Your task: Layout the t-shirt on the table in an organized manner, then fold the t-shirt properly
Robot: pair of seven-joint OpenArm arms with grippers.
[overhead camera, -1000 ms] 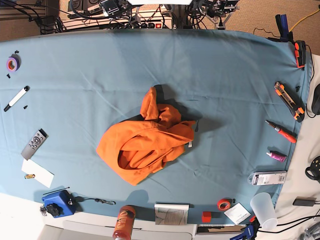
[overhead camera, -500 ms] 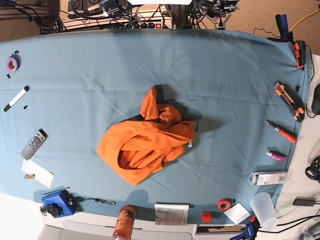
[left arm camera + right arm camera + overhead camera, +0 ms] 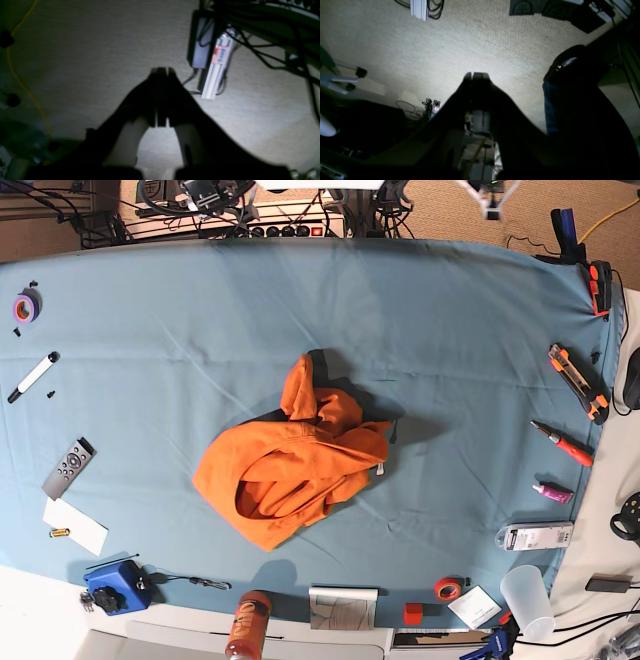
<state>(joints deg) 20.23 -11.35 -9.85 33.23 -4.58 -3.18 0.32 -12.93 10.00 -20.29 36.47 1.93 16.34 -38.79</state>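
Observation:
The bright orange t-shirt (image 3: 290,470) lies crumpled in a heap at the middle of the table (image 3: 450,330), with a small white tag at its right edge. My left gripper (image 3: 162,71) is shut and empty, over carpet floor beyond the table's far edge; its tip shows at the top right of the base view (image 3: 488,198). My right gripper (image 3: 476,75) is also shut and empty over the floor, at the top of the base view (image 3: 205,192). Both are far from the shirt.
Along the left edge lie a purple tape roll (image 3: 25,307), a marker (image 3: 33,376), a remote (image 3: 68,468) and a blue device (image 3: 115,585). An orange-lidded bottle (image 3: 248,625) stands at the front. A utility knife (image 3: 578,382) and a plastic cup (image 3: 527,600) are on the right.
Both gripper tips have moved apart in the base view at the far edge of the table. The t-shirt has not moved.

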